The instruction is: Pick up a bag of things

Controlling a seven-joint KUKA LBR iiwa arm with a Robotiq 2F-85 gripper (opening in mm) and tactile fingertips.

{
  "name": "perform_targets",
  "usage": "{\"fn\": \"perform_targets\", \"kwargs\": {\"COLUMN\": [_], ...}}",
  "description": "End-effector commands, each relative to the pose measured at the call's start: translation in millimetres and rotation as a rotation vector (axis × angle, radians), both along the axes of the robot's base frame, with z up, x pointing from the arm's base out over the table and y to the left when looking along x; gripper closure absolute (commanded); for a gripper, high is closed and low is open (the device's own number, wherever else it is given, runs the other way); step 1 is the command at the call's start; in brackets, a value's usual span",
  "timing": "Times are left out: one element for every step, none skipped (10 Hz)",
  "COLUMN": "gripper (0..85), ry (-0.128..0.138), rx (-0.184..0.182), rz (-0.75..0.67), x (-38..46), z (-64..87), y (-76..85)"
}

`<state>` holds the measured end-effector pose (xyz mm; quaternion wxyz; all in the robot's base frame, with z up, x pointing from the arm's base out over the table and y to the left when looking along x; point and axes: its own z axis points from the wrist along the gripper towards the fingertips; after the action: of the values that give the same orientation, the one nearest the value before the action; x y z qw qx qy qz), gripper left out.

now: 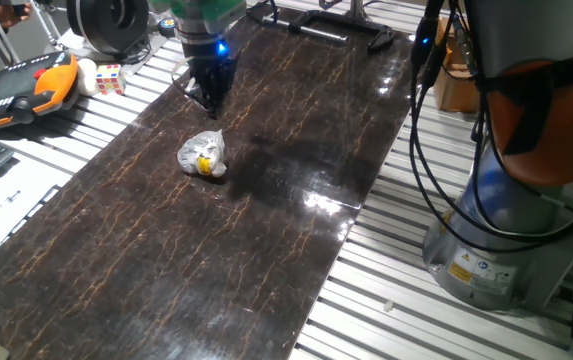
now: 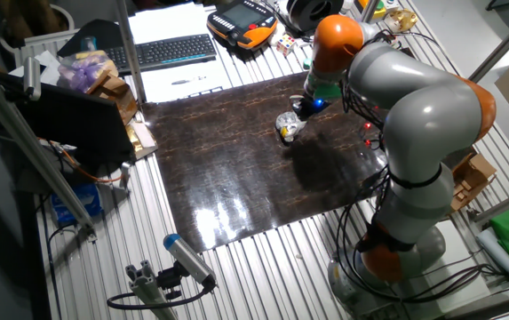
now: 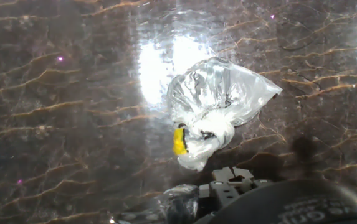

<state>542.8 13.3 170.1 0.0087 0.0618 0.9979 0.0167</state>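
I hold the gripper (image 1: 209, 100) empty above the dark mat (image 1: 266, 220), at twelve o'clock from the bag of things (image 1: 203, 155), lining up; finger spread I cannot tell.

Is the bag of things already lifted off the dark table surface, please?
No, the bag of things lies on the dark table, with the gripper above and apart from it.

The arm (image 2: 414, 116) has rounded silver-grey links with orange joint bands, a grey base (image 1: 501, 240) bearing small warning labels, black cables alongside, and a black end effector (image 1: 209, 85) under a blue light.
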Motion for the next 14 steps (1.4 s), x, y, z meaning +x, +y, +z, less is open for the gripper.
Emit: {"fn": "perform_targets", "kwargs": {"gripper": [84.3,84.3,84.3,84.3,84.3,84.3,84.3,84.3,84.3,84.3,84.3,84.3,84.3,84.3], "ry": [-0.007,-0.013,-0.013,-0.013,-0.015,-0.018,-0.018,-0.018,-0.018,-0.018,-0.018,-0.018,-0.021,-0.022], "rx": [-0.009,-0.029,-0.054,-0.083,-0.102,-0.105,-0.12,-0.109,-0.073,-0.078,-0.068,-0.065,-0.054,-0.043], "rz": [0.001,0.003,0.007,0.017,0.02,0.015,0.017,0.014,-0.003,0.009,0.012,0.01,0.006,0.003], "x": [0.9,1.6,2.0,2.8,4.1,5.8,9.4,13.0,13.4,13.3,13.6,13.6,13.9,14.3], "z": [-4.3,-8.1,-10.8,-14.5,-17.8,-22.0,-27.6,-35.1,-41.0,-45.6,-50.1,-50.7,-51.1,-51.8], "y": [0.0,1.5,2.9,3.9,4.1,4.0,4.5,3.5,4.1,6.4,8.3,9.3,9.9,10.1]}}
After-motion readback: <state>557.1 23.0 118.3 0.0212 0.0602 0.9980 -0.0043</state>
